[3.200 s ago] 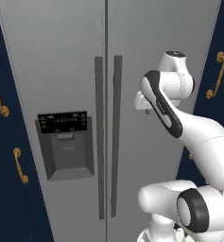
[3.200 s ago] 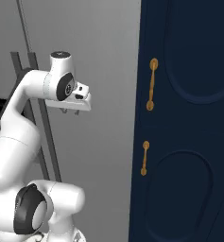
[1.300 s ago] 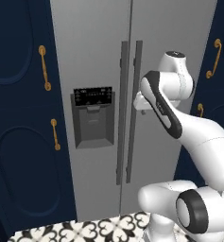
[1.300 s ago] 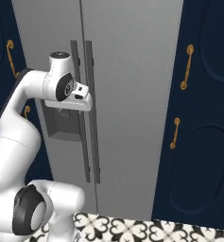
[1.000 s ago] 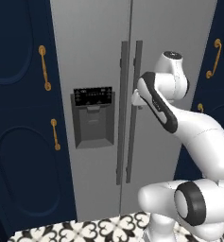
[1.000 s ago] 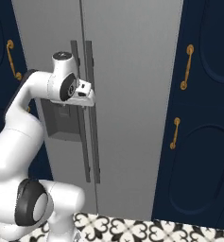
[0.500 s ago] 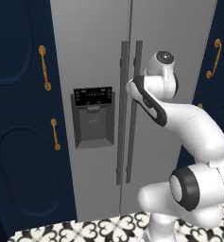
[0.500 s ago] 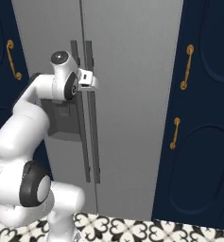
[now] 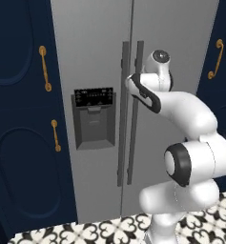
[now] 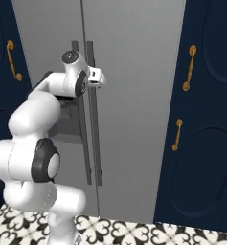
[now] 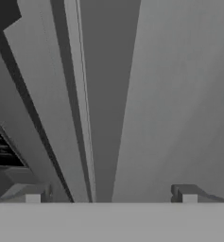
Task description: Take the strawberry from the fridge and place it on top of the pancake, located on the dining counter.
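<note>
Doors of the grey fridge (image 9: 90, 57) are closed between navy cabinets (image 9: 19, 143) above a patterned floor (image 10: 148, 232), and the end effector (image 11: 111, 198) is spread wide near the handles (image 9: 131, 109).

fridge (image 9: 181, 28): grey, black dispenser panel (image 9: 94, 97) | cabinets (image 9: 19, 143): navy, gold handles (image 9: 45, 68) | floor (image 9: 86, 233): black-and-white patterned tiles

A black-and-white patterned tile floor (image 9: 76, 233) runs along the bottom. The grey fridge (image 9: 95, 47), the navy cabinets (image 10: 206, 143) and the robot's white base (image 10: 52, 201) stand on it.
</note>
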